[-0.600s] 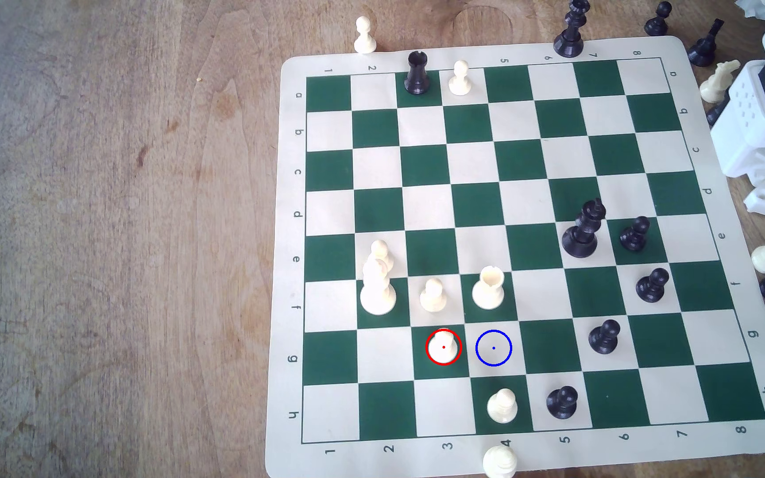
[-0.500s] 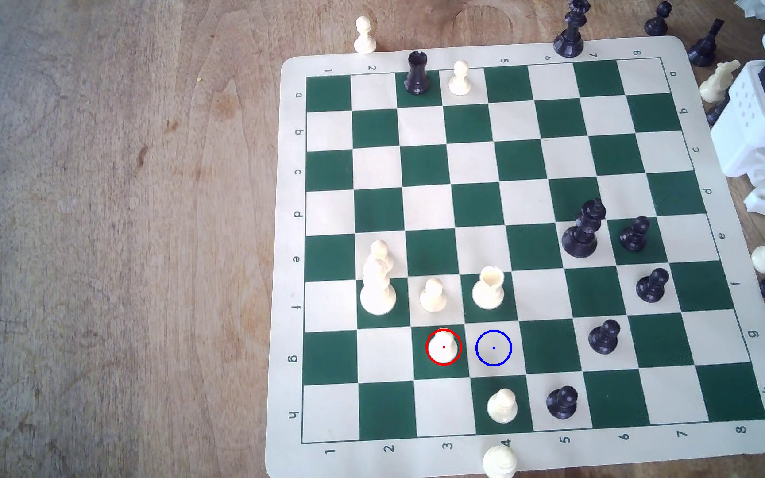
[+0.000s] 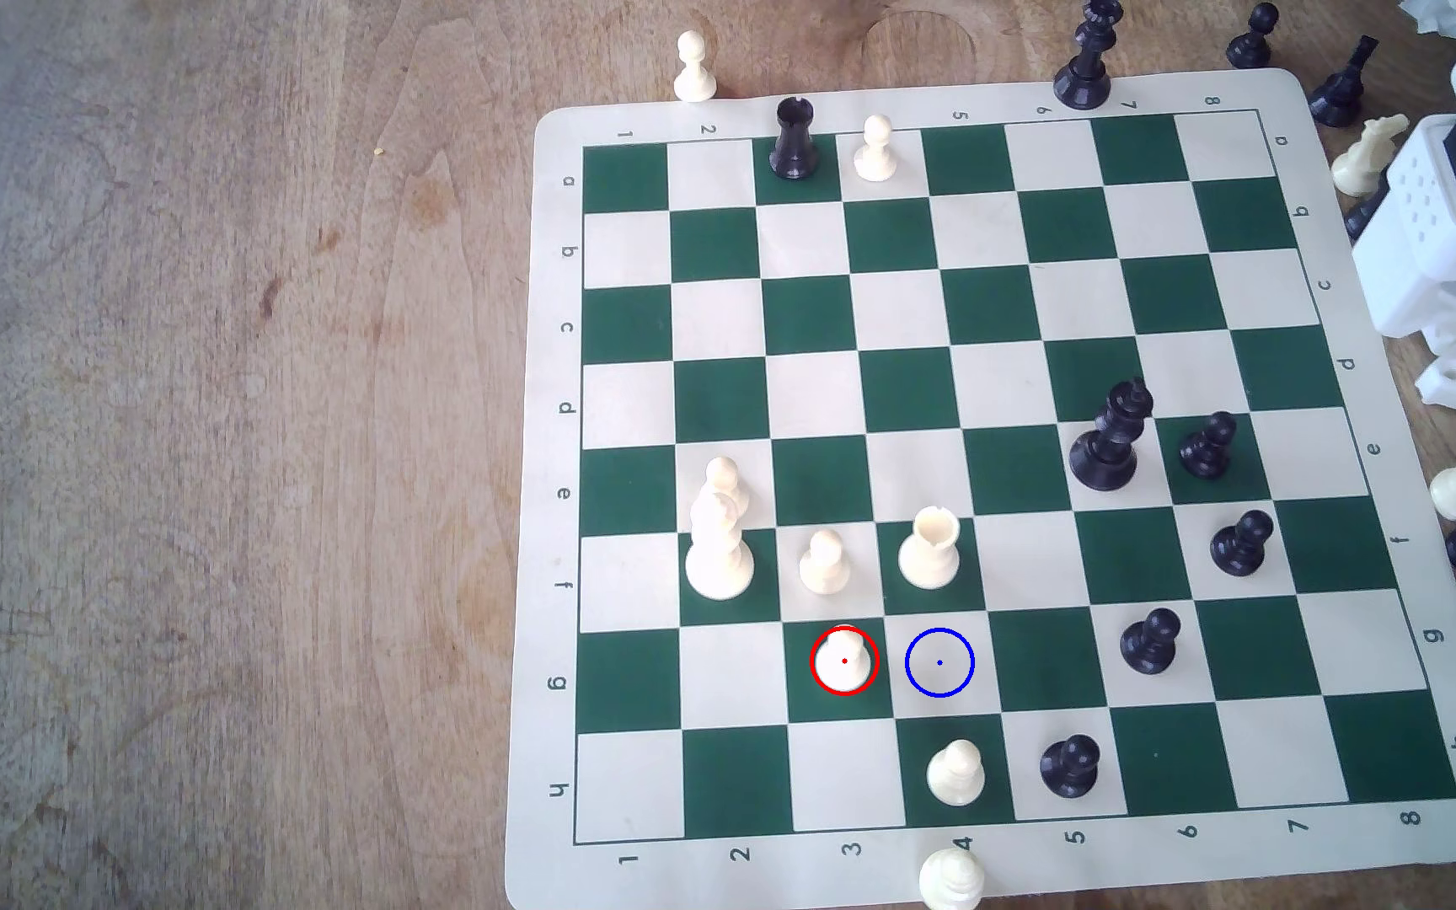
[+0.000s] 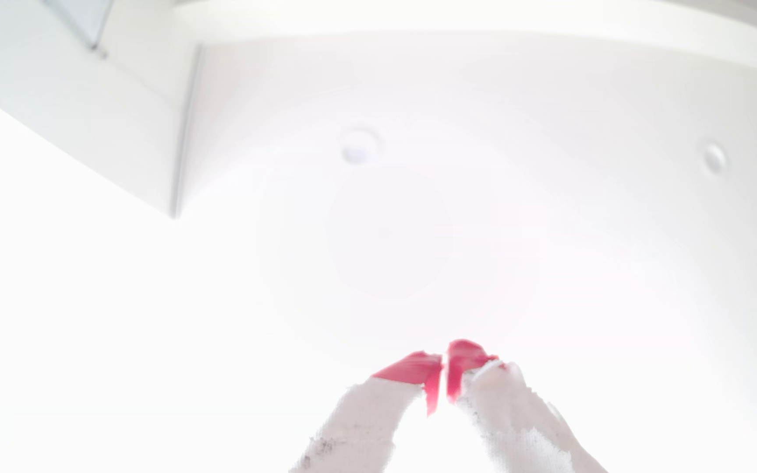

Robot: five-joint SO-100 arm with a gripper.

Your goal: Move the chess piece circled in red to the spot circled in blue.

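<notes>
Wrist view: claw (image 4: 444, 364) clenched, red tips nearly touching, nothing between them.
Exterior view, lower middle: pawn (image 3: 844, 658) on the red-ringed green square, blue-ringed spot (image 3: 939, 662) alongside; likely light, hard, slippery, best pinched at its narrow neck.

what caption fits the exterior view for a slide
Red-ringed small cream plastic pawn waits beside the blue-circled cream square on the green-and-cream board mat.

White piece (image 3: 951, 878) at board's 6 o'clock edge cut off; wrist view overexposed; another pawn (image 3: 722, 479) half hidden.
</notes>
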